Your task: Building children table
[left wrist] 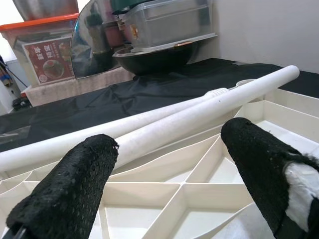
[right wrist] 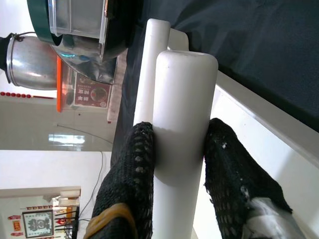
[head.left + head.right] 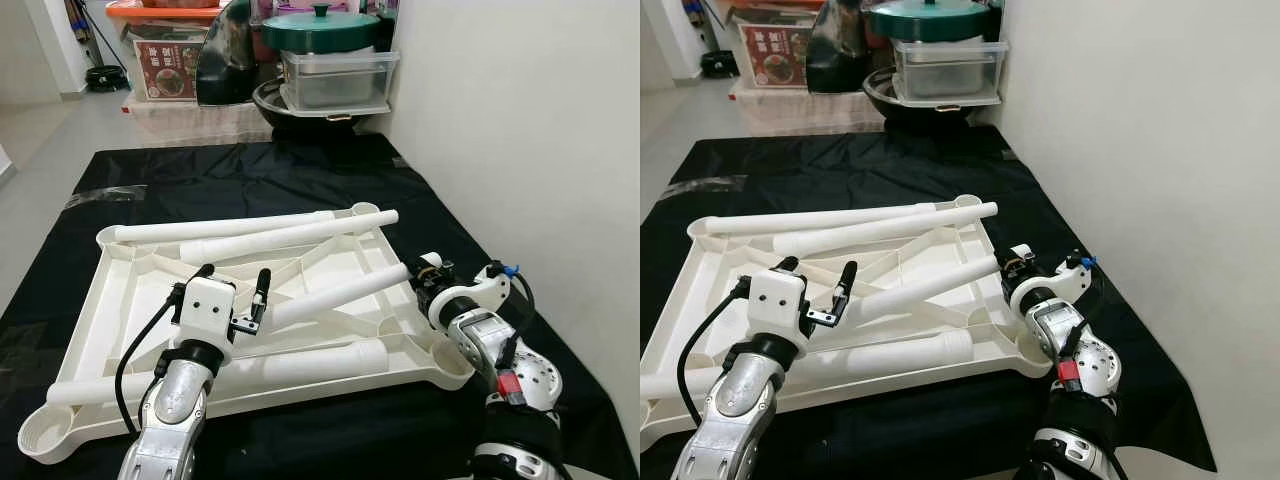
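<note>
A white plastic tabletop (image 3: 130, 262) lies upside down on a black cloth. Several white tube legs rest on it: two along the far edge (image 3: 225, 231), one along the near edge (image 3: 300, 362), one slanting across the middle (image 3: 340, 294). My right gripper (image 3: 421, 276) is shut on the right end of the slanting leg (image 2: 182, 99), with a finger (image 2: 132, 164) pressed against each side. My left gripper (image 3: 235, 277) hovers open just above the ribbed underside at that leg's other end, its fingers (image 1: 75, 184) spread with nothing between them.
A white wall (image 3: 520, 120) runs close along the right side. Behind the cloth stand a clear box with a green lid (image 3: 335, 65), a black wok (image 3: 300, 110) and storage bins (image 3: 165, 60). The black cloth (image 3: 250, 175) lies bare beyond the tabletop.
</note>
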Tool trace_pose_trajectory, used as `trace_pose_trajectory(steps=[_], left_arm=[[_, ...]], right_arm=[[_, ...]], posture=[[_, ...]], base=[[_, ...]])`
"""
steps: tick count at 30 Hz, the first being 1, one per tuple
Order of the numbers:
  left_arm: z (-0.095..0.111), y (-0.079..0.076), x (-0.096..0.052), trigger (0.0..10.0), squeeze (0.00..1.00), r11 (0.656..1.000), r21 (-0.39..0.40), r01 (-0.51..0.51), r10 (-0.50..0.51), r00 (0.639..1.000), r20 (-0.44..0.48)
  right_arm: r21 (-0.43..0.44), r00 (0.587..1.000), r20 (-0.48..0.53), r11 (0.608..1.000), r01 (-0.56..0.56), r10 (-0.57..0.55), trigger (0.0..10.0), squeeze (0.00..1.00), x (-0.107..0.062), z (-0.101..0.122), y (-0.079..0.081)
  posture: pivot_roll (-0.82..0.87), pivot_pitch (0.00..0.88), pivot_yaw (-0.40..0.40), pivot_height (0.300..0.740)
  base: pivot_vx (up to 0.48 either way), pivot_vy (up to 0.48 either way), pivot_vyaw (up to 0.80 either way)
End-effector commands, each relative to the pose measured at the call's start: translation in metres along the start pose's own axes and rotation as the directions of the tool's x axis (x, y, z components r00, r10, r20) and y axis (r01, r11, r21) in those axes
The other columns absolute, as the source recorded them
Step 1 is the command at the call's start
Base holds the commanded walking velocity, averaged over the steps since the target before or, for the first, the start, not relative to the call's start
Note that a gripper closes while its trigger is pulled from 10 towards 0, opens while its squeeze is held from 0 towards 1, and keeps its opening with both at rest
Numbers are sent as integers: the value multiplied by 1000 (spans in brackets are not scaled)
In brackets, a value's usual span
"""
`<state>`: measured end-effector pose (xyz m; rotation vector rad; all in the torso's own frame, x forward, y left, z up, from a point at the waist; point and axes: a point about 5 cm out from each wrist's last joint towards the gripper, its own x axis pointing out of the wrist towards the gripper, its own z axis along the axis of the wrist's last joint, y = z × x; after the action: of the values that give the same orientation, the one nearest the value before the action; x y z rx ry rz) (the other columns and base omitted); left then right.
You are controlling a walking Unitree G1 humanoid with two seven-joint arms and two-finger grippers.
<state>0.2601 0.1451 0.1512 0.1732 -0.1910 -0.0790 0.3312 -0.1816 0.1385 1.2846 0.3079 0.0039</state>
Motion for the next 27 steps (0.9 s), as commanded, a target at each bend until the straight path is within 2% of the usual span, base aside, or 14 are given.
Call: trace_pose_trajectory(steps=[1,19,21,22,23,25,27], left_arm=[[-4,0,-1,10000,0,1000,6,10,-9,1000,-22],[-6,1,-3,10000,0,1000,12,19,-19,999,-33],[-7,-6,-2,10000,0,994,-27,101,-102,994,-49],[-7,-6,-2,10000,0,994,-27,101,-102,994,-49],[-8,-9,-2,10000,0,989,-49,142,-144,988,-56],[-8,-9,-2,10000,0,989,-49,142,-144,988,-56],[-8,-13,-3,10000,0,961,-65,269,-273,960,-67]], right_arm=[[-29,999,-29,999,28,-29,10000,0,1,-7,-5],[-54,996,-81,998,34,-38,10000,0,4,-23,-7],[-72,995,-95,997,2,-9,10000,0,3,-26,-3],[-72,995,-95,997,2,-9,10000,0,3,-26,-3],[-78,995,-103,997,-12,4,10000,0,3,-28,-1],[-78,995,-103,997,-12,4,10000,0,3,-28,-1],[-110,991,-124,992,-67,54,10000,0,4,-33,8]], posture=[[4,0,-62,740],[13,0,-63,740],[17,0,-59,740],[17,0,-59,740],[17,0,-59,740],[17,0,-59,740],[18,0,-52,740]], base=[[0,0,0],[0,0,0],[0,0,0],[0,0,0],[0,0,0],[0,0,0],[0,0,0]])
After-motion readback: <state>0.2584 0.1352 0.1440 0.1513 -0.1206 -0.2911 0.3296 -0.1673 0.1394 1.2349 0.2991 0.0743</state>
